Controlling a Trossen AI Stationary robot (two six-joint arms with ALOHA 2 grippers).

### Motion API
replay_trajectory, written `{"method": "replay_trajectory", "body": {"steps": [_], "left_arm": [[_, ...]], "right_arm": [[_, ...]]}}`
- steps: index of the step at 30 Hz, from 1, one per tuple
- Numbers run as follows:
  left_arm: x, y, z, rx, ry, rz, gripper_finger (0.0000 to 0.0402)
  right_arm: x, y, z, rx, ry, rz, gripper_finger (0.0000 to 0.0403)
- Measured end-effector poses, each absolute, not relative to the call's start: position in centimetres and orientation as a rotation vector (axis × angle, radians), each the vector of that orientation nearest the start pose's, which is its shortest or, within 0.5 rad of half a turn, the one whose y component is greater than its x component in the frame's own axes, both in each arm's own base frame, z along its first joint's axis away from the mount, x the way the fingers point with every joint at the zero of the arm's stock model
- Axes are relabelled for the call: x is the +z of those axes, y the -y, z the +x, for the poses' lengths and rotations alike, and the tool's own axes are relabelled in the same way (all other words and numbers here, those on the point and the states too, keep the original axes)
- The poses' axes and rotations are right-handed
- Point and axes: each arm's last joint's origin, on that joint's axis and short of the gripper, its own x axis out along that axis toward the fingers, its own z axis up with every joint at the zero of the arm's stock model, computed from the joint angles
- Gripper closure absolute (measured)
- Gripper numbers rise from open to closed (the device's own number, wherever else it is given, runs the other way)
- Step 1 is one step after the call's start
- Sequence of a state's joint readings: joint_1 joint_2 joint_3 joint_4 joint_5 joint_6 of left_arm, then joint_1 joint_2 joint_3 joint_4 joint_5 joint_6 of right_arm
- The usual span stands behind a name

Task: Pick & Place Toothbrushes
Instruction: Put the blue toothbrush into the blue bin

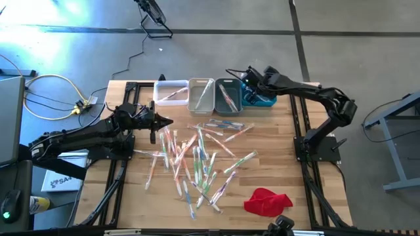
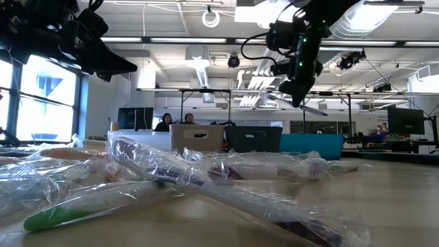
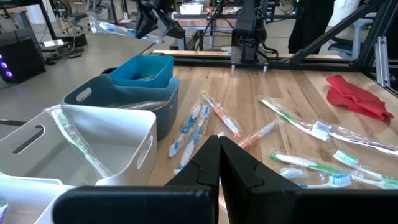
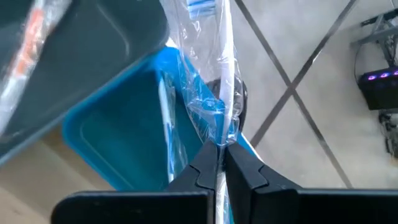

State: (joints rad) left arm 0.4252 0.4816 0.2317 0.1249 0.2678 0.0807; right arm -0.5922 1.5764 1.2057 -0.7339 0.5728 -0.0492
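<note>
**Right tool holds a wrapped toothbrush over the blue bin; the drop could miss**

The right tool [image 4: 219, 163] is clenched on the clear wrapper of a blue-handled toothbrush [image 4: 211, 74], pinching it near one end so most of the brush sticks out past the fingertips. In the high view this tool [image 1: 237, 74] hangs at the far edge of the tabletop [image 1: 289, 170], over the blue bin [image 1: 262, 99], the last in a row with a grey bin [image 1: 229, 97], a beige bin [image 1: 201, 95] and a white bin [image 1: 170, 92].

The left tool [image 1: 165, 122] is shut on nothing, hovering well above the far left end of the heap of loose toothbrushes [image 1: 197, 160] scattered across the middle of the tabletop. A red cloth [image 1: 268, 200] lies well apart, near the front edge.

Risks, as a judgement: the hold is on slippery film (not on the handle), so the brush could slide out early. Because it reaches beyond the bin's far wall, letting go here could send it over the rim onto the floor. The crinkled wrapper might also cling to a finger after release.
</note>
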Motion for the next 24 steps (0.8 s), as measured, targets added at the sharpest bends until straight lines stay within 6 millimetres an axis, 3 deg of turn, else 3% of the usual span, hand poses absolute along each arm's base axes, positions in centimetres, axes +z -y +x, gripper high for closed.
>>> {"method": "replay_trajectory", "body": {"steps": [15,24], "left_arm": [[21.1,-4.8,12.5,0.152,-0.124,0.038,0.0401],[21.1,-4.8,12.5,0.152,-0.124,0.038,0.0401]], "right_arm": [[21.4,20.1,23.6,-1.038,-1.125,0.043,0.0397],[21.1,20.8,22.9,-1.038,-1.088,0.141,0.0397]]}}
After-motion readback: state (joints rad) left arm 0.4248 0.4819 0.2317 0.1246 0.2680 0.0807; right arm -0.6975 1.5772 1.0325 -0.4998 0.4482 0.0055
